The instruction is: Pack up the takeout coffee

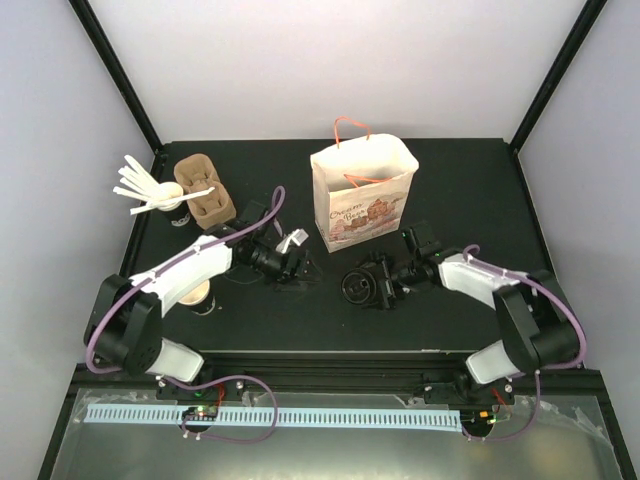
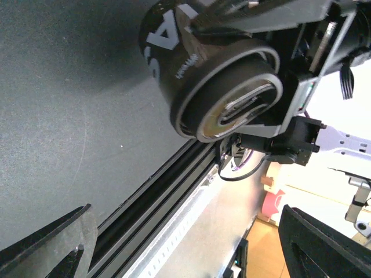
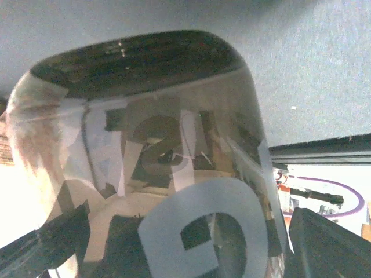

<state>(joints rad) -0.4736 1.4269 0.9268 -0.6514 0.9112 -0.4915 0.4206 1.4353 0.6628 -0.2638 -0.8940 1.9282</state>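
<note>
A black coffee cup point(image 1: 357, 288) with white lettering and a round black lid is held tilted on its side, just above the table in front of the paper bag. My right gripper point(image 1: 378, 284) is shut on it. In the right wrist view the cup wall point(image 3: 174, 174) fills the frame between my right gripper's point(image 3: 191, 255) dark fingers. The left wrist view shows the lidded cup point(image 2: 214, 75) from its lid end. My left gripper point(image 1: 293, 254) is open and empty, a little to the cup's left, and its fingers point(image 2: 46, 246) stand wide apart. A second, lidless cup point(image 1: 197, 295), tan inside, stands partly under my left arm.
A white printed paper bag point(image 1: 362, 195) with orange handles stands open at the back centre. Brown pulp cup carriers point(image 1: 205, 195) and a black cup with white stirrer sticks point(image 1: 160, 197) sit at the back left. The table's front rail point(image 2: 174, 191) lies near my left gripper.
</note>
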